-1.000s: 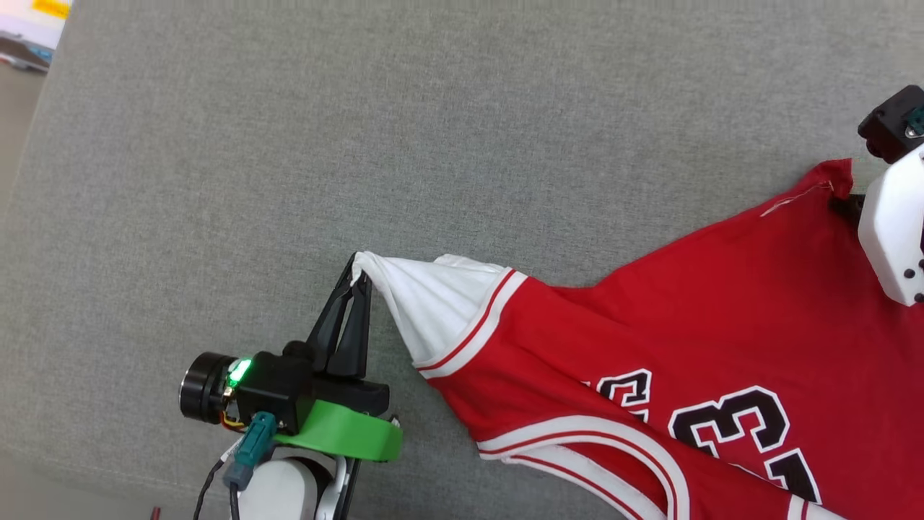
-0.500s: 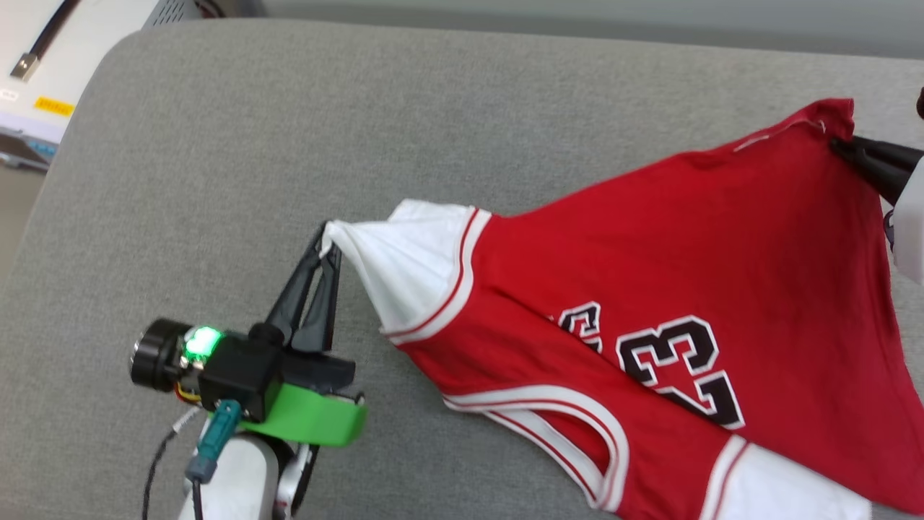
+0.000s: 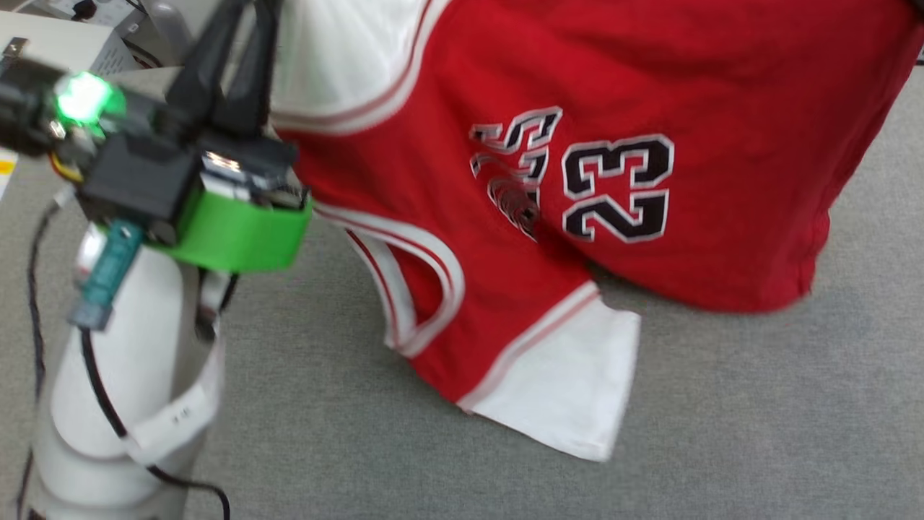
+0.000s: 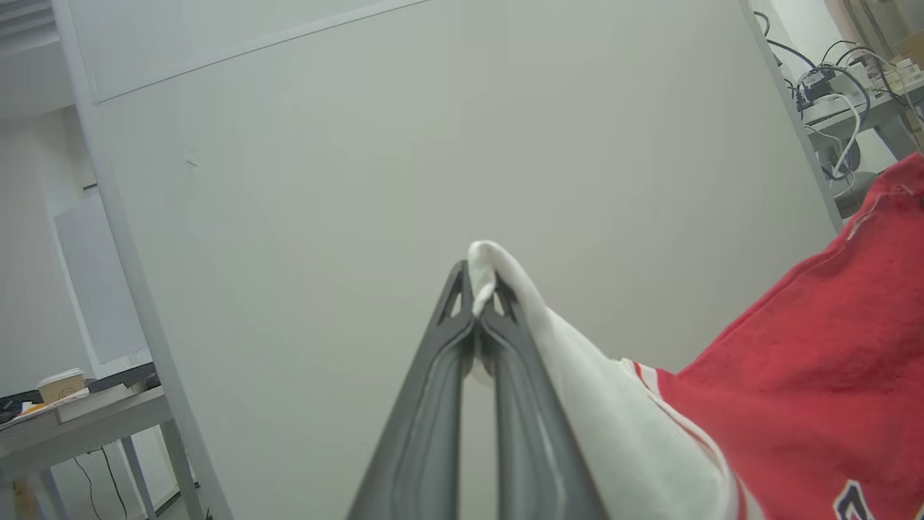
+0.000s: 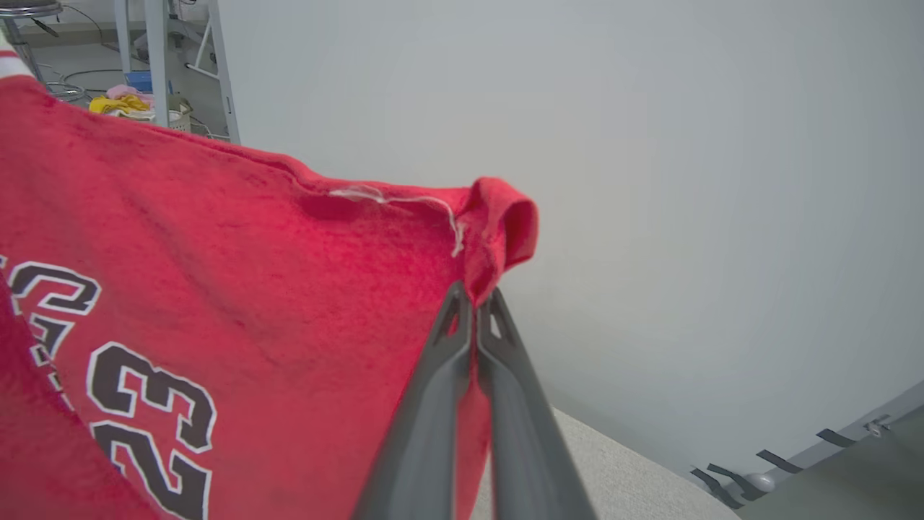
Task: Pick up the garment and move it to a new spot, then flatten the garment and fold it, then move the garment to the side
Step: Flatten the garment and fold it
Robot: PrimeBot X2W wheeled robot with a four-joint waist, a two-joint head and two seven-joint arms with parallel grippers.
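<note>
I have the red BULLS 23 jersey (image 3: 650, 87) hanging between my 2 grippers, above the grey fabric surface (image 3: 722, 433). In the head view it runs from the left gripper (image 3: 242, 29) at 10 o'clock across to 2 o'clock, where the red body leaves the frame. The "23" print (image 3: 617, 188) faces me near the middle. The lower part sags. The free sleeve (image 3: 577, 383), white, droops to 6 o'clock and reaches down to the grey surface. I cannot tell whether it touches.

The left gripper sits at the jersey's 9 o'clock end. In the left wrist view its 2 dark fingers are pressed together at the tips, pinching the bunched edge of the other sleeve (image 4: 505, 274). The white cloth falls from the tips toward 4 o'clock and turns red past the striped trim (image 4: 650, 383). Below the fingers in the head view I see the green collar (image 3: 231, 231) and the white forearm (image 3: 123, 375).

The right gripper (image 5: 475, 303) holds the far end. Its fingers are clamped together on a red hem corner (image 5: 505, 224), which pokes out above the tips at 12 o'clock with a loose white thread (image 5: 404, 198) beside it. The rest of the jersey spreads away toward 9 and 7 o'clock.
</note>
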